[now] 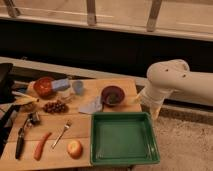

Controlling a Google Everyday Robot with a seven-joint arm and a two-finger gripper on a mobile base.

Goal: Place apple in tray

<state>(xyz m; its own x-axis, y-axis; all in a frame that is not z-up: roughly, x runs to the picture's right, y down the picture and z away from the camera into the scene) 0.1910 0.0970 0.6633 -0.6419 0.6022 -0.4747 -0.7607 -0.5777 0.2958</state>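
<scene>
The apple (pixel 74 148), small, round and yellow-orange, lies on the wooden table (pixel 80 125) near its front edge. The green rectangular tray (pixel 124 138) stands just right of it, at the table's front right, with nothing in it. A narrow gap of wood separates the two. The white arm (pixel 170 82) shows, bent beside the table's right edge, above and behind the tray. My gripper is in view, and nothing holds the apple.
An orange-red carrot (pixel 42 145) and a fork (pixel 62 133) lie left of the apple, and a black-handled tool (pixel 20 140) lies further left. Grapes (pixel 55 106), a red bowl (pixel 44 86), a blue cup (pixel 78 87), a grey cloth (pixel 91 106) and a dark red bowl (pixel 113 94) sit behind. Dark objects (pixel 5 85) are at the left edge.
</scene>
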